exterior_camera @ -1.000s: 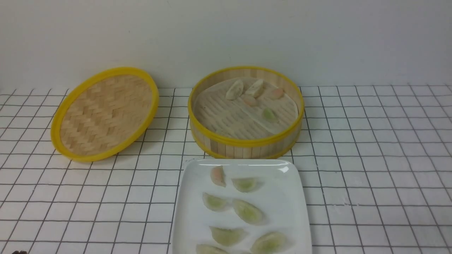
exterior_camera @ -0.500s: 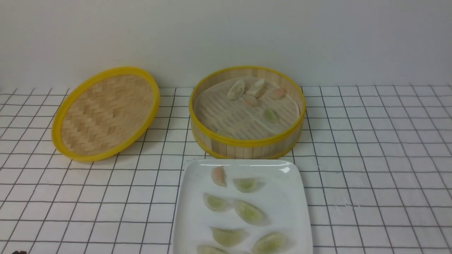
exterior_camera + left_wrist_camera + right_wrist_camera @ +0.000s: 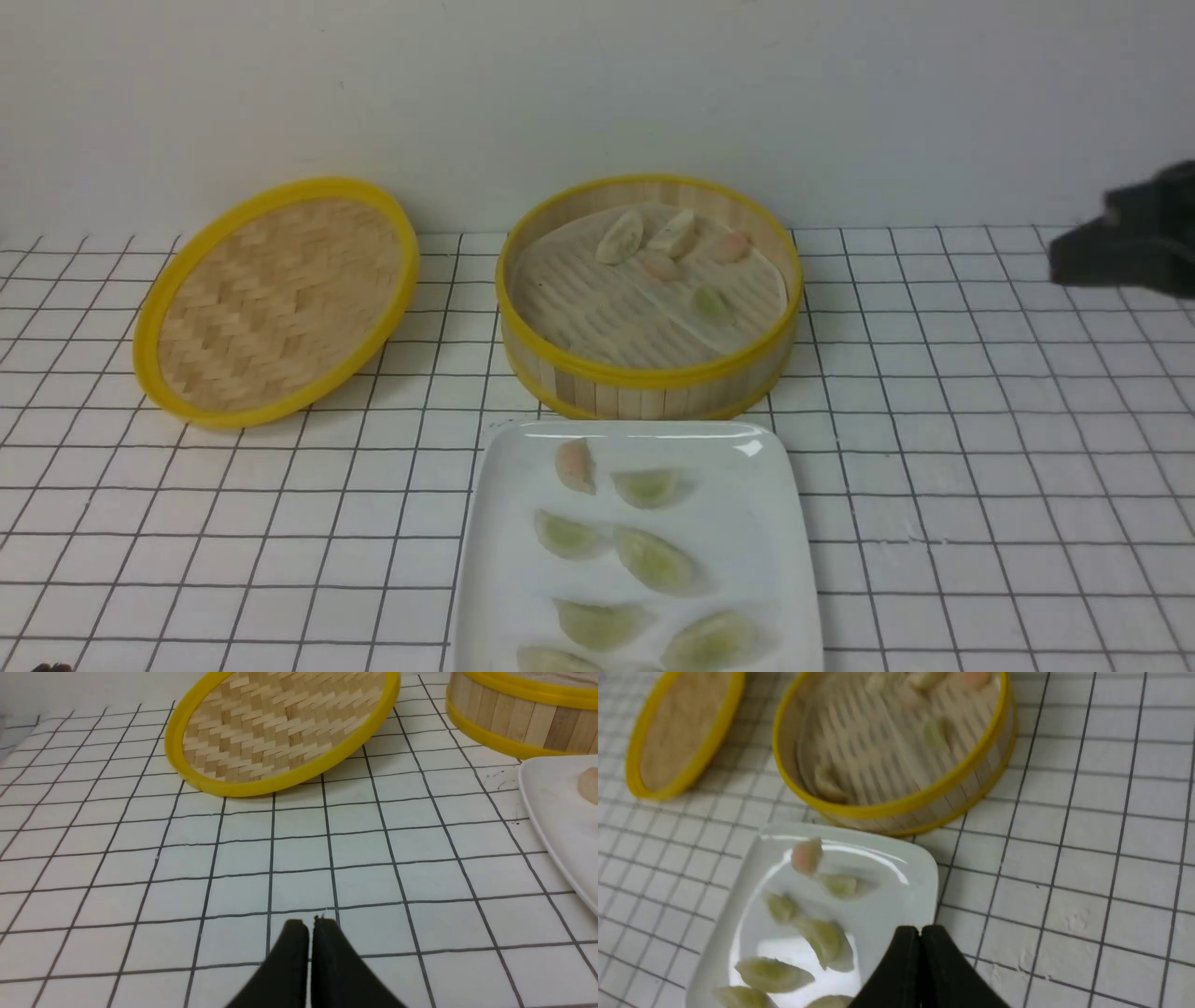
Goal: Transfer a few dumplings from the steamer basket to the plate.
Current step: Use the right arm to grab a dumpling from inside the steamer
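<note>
- Entering from the far right edge of the front view is the dark, blurred right arm (image 3: 1125,238), absent from that view a moment earlier; nothing else has shifted.
- Its jaws are pressed together with nothing between them, hanging high over the bare table, well right of the glossy white rounded-square plate (image 3: 780,532).
- Jaws of the left arm (image 3: 299,961) are likewise together and empty, low over the white grid-lined table (image 3: 980,467), well left of the plate, probably parked out of the way.
- Seven or so small translucent crescent dumplings (image 3: 653,558) already lie on the plate; five more (image 3: 621,235) sit toward the far side of the deep round bamboo steamer basket (image 3: 644,378).
- Plate and basket stand just beside each other, which I judge keeps each carry short.
- Far left, the shallow woven-bamboo lid with a yellow rim (image 3: 275,299) looks propped at a tilt, leaving the basket open.
- Only the right wrist view shows a sixth pale dumpling (image 3: 829,784) tucked against the basket's near wall; the front view hides it behind the rim.
</note>
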Controlling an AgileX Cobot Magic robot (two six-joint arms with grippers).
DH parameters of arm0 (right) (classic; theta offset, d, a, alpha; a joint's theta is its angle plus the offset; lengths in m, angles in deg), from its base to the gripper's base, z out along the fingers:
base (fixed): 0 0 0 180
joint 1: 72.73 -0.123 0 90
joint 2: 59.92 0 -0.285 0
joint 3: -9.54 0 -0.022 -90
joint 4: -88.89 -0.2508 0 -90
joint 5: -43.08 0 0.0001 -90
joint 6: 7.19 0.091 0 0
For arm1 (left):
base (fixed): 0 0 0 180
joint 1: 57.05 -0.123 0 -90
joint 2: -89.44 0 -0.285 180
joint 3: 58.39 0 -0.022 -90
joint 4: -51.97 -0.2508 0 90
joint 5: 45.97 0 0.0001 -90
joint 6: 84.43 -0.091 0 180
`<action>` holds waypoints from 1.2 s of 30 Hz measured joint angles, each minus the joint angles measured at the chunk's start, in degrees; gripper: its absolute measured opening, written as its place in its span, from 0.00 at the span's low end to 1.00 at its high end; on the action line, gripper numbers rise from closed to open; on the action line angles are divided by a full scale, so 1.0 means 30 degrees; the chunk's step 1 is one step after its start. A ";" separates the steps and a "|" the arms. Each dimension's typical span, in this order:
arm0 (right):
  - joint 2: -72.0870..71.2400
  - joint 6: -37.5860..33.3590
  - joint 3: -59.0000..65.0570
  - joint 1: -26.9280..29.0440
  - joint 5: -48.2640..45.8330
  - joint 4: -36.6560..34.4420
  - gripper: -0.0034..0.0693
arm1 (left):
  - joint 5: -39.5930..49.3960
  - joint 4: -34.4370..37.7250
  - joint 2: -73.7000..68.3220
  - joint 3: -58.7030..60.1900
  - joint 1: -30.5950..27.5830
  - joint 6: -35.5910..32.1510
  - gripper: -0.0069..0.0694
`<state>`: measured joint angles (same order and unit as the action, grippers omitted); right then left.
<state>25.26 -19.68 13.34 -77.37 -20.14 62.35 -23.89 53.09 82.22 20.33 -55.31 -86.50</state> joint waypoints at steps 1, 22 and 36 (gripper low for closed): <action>0.1213 0.0393 -0.1146 -0.0427 -0.0645 0.0553 0.03 | 0.0000 0.0000 0.0000 0.0000 0.0000 0.0000 0.08; 2.0778 0.5139 -2.2404 -0.5514 -0.2776 0.6871 0.24 | 0.0000 0.0000 0.0000 0.0000 0.0000 0.0000 0.08; 2.4110 0.5139 -2.4353 -0.5559 -0.2847 0.7182 0.63 | 0.0000 0.0000 0.0000 0.0000 0.0000 0.0000 0.08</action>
<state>97.59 -4.26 -59.72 -94.04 -28.68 83.90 -23.89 53.09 82.22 20.33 -55.31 -86.50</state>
